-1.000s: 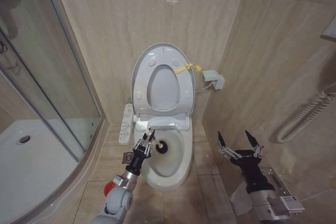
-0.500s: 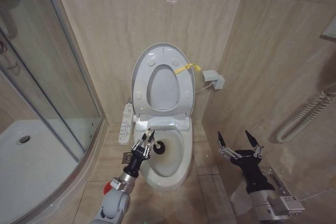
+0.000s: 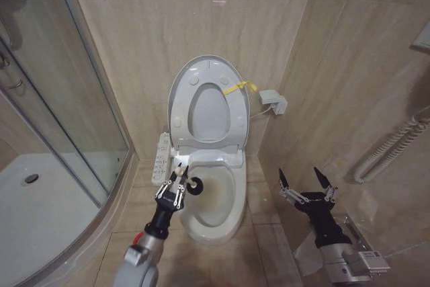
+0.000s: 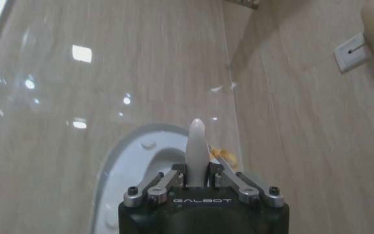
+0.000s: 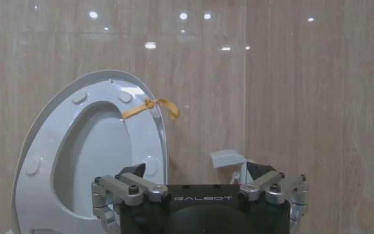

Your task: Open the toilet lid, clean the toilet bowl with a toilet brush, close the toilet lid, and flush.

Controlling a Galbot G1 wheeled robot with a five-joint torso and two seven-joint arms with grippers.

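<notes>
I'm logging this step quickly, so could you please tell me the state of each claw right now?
Left claw: shut on the toilet brush, over the toilet bowl.
Right claw: open, holding nothing, beside the bowl.

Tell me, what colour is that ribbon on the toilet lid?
Yellow ribbon, clearest in the right wrist view.

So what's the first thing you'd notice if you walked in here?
The toilet against the back wall stands out first, its lid up with a yellow ribbon tied at the edge. Next comes the left gripper, over the bowl's left rim, shut on the white handle of a toilet brush whose dark head is over the bowl. The right gripper waits open, off to the right.
</notes>
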